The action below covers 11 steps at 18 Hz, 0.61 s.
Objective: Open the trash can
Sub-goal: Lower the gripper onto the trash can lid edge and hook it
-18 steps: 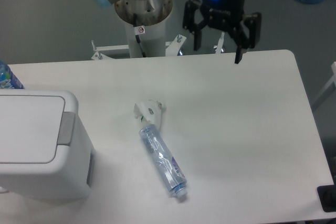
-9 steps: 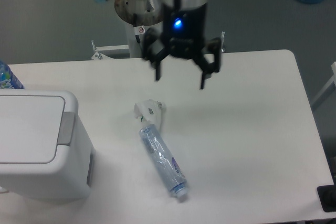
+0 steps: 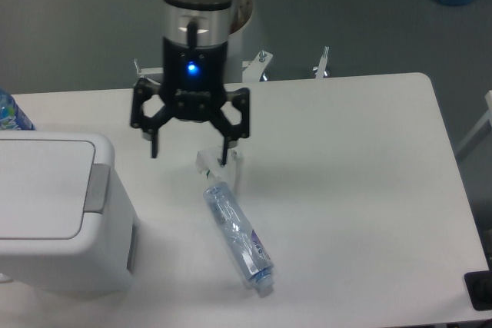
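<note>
The trash can (image 3: 54, 213) is a large boxy white bin at the left edge of the table, its flat lid down and its grey push tab (image 3: 96, 187) on the right side of the lid. My gripper (image 3: 189, 155) hangs above the table to the right of the bin, open and empty, its fingertips (image 3: 154, 148) spread wide. It is apart from the bin, a short way right of the tab.
A clear plastic bottle (image 3: 237, 239) lies on the table below the gripper, with a crumpled white scrap (image 3: 209, 160) at its upper end. A blue bottle top (image 3: 11, 114) shows at the far left behind the bin. The table's right edge (image 3: 453, 182) is far off.
The gripper has swept from above the table's back right edge leftward and down toward the bin, staying open. The bin, the bottle and the scrap have not moved.
</note>
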Each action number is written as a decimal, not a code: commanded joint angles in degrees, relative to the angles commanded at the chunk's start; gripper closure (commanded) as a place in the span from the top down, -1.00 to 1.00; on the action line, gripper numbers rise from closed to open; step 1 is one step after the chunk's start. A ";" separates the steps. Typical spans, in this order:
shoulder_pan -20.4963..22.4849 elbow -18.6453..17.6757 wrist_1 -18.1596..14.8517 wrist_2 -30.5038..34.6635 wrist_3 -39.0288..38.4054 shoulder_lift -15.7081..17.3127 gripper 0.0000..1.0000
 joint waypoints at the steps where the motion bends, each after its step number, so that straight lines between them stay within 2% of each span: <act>1: -0.53 -0.09 0.09 0.00 -0.79 -0.35 1.00; 11: -2.29 -0.18 0.62 -1.76 -7.30 -2.73 1.00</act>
